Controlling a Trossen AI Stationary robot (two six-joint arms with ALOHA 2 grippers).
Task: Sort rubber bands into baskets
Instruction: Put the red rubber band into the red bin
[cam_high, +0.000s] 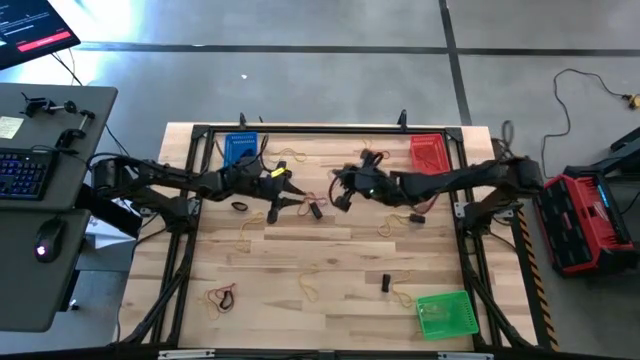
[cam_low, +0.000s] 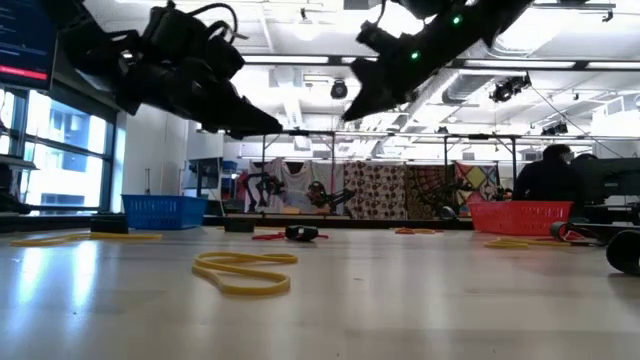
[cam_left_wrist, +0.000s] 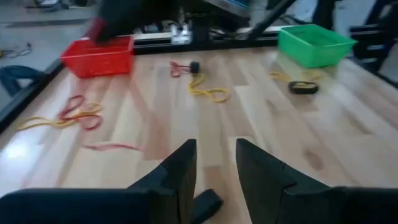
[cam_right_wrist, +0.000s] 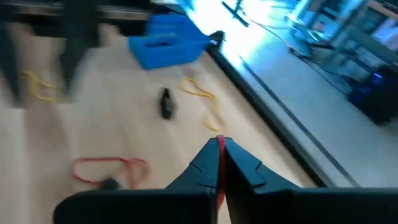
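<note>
Right hand (cam_right_wrist: 220, 152) hangs above the table (cam_right_wrist: 37, 137), apparently pinching 1 red rubber band (cam_right_wrist: 220, 163).

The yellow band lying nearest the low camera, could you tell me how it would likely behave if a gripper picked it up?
The yellow band lies flat in a slack, folded loop, so it would probably droop when lifted. It is thin against the table, so probably very light and hard to pinch. Pushed, it would likely slide or bunch rather than roll.
</note>
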